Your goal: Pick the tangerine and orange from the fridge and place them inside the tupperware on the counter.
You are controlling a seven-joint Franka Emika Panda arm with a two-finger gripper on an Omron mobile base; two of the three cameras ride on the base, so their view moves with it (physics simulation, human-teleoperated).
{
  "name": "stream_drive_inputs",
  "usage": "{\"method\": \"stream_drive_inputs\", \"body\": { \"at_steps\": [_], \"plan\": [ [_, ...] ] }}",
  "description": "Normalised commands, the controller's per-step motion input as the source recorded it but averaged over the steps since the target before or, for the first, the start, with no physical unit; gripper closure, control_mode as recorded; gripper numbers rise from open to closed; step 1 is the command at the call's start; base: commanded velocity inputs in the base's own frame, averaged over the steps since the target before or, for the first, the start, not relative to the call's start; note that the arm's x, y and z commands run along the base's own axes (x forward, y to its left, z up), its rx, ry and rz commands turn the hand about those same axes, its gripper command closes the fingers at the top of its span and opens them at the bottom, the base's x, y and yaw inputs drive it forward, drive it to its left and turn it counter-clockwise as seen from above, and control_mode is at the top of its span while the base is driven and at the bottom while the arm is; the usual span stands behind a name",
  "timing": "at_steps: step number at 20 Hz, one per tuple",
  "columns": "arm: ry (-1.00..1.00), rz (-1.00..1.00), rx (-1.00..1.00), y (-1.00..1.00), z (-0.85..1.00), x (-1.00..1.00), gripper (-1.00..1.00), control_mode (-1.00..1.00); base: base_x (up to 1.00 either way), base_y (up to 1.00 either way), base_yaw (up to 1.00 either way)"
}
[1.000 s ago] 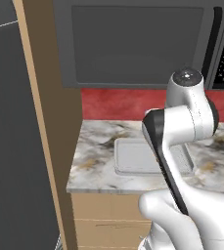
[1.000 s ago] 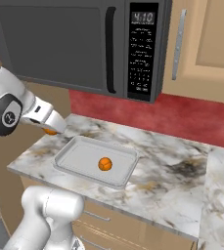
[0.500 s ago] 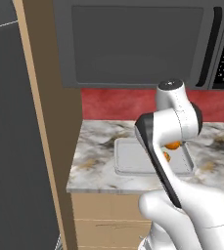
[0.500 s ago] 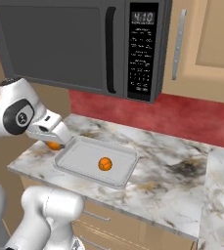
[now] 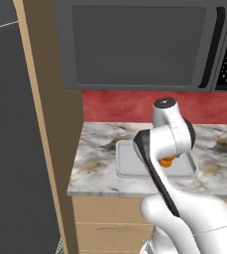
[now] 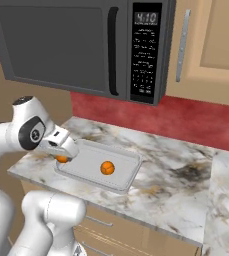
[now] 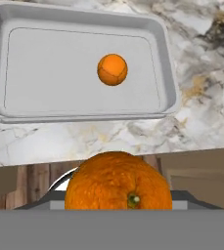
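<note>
Gripper point(image 6: 62, 158) clenched on orange point(image 7: 118, 181), just off front rim of tupperware point(image 7: 168, 78) on counter point(image 6: 176, 185); tangerine point(image 7: 112, 69) lying inside tupperware

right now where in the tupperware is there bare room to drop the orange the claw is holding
The tupperware floor lies bare on its whole left half and along the near wall. The small orange fruit sits right of centre, so that side is tighter. The claw grips the orange at the near rim, over the counter edge.

Matt smooth grey tupperware point(image 7: 167, 63) on veined marble-look counter point(image 7: 206, 107); dimpled orange point(image 7: 118, 188) peel; wood-grain drawers point(image 5: 110, 218).
</note>
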Motion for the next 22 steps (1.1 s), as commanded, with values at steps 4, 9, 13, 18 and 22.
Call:
{"method": "stream_drive_inputs", "body": {
  "at_steps": [4, 9, 13, 18, 22],
  "plan": [
    [0.01, 0.00, 0.00, 0.00, -0.42, 0.64, 1.00, -1.00, 0.00, 0.00, 0.00],
    [0.20, 0.00, 0.00, 0.00, -0.39, 0.82, 1.00, -1.00, 0.00, 0.00, 0.00],
    [0.30, 0.00, 0.00, 0.02, -0.43, 0.77, 1.00, -1.00, 0.00, 0.00, 0.00],
    [0.18, 0.00, 0.00, 0.01, -0.43, 0.60, 1.00, -1.00, 0.00, 0.00, 0.00],
    [0.00, 0.00, 0.00, 0.00, -0.41, 0.40, 1.00, -1.00, 0.00, 0.00, 0.00]
  ]
}}
